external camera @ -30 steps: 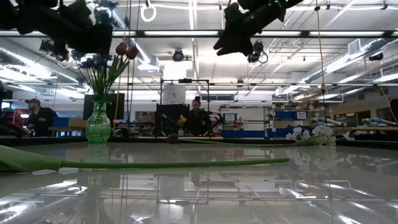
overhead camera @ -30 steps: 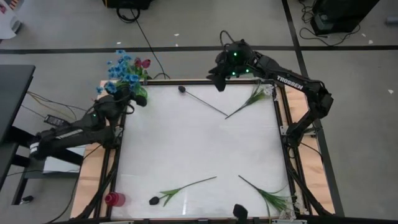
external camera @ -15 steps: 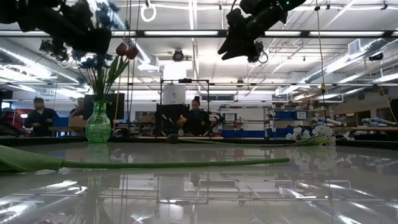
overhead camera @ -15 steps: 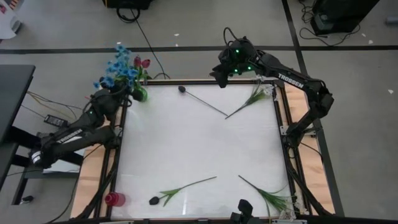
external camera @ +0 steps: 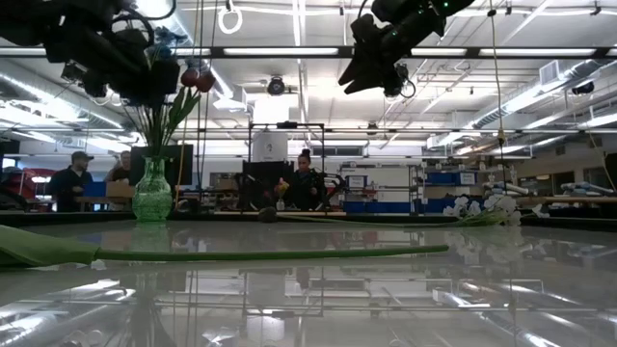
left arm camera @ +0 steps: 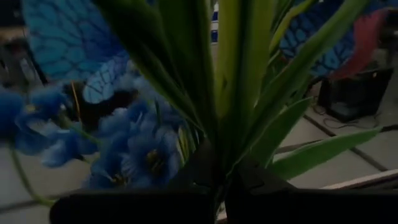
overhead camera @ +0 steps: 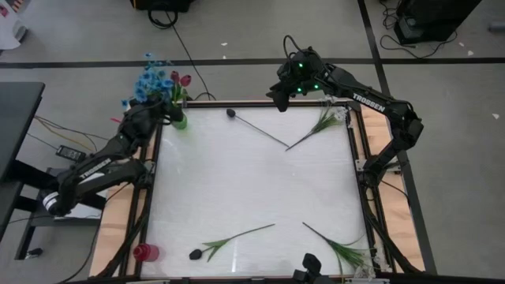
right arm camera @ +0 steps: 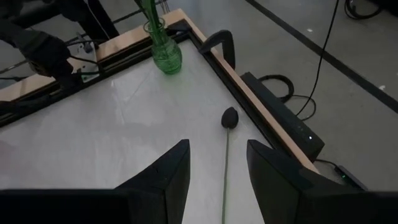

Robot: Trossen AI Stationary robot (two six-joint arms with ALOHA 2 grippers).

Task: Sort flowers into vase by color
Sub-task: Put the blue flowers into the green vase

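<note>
A green glass vase (overhead camera: 180, 121) stands at the table's far left corner with red buds (external camera: 198, 75) and blue flowers (overhead camera: 155, 81) above it. My left gripper (left arm camera: 219, 186) is beside the vase, level, and shut on a green flower stem among the blue heads (left arm camera: 134, 149). My right gripper (right arm camera: 217, 168) hovers open and empty above the far edge. Below it, a dark-headed flower (right arm camera: 229, 118) lies flat on the table. Other flowers lie at the far right (overhead camera: 325, 122), near middle (overhead camera: 233, 237) and near right (overhead camera: 339, 248). My left gripper pinches an upright green stem (left arm camera: 219, 149) between its two fingers, below the blue heads. The fingers come in level and lie across the stem. In the low view the stems below the gripper run down toward the vase mouth (external camera: 152, 162). Whether this stem stands in the vase I cannot tell.
A small red object (overhead camera: 144, 252) stands at the near left corner. A dark camera mount (overhead camera: 308, 264) sits at the near edge. Wooden rails and black frame bars (overhead camera: 363, 158) border the white table. People show in the room beyond the table (external camera: 67, 178).
My left arm has moved its shut gripper a little toward the far edge beside the vase.
</note>
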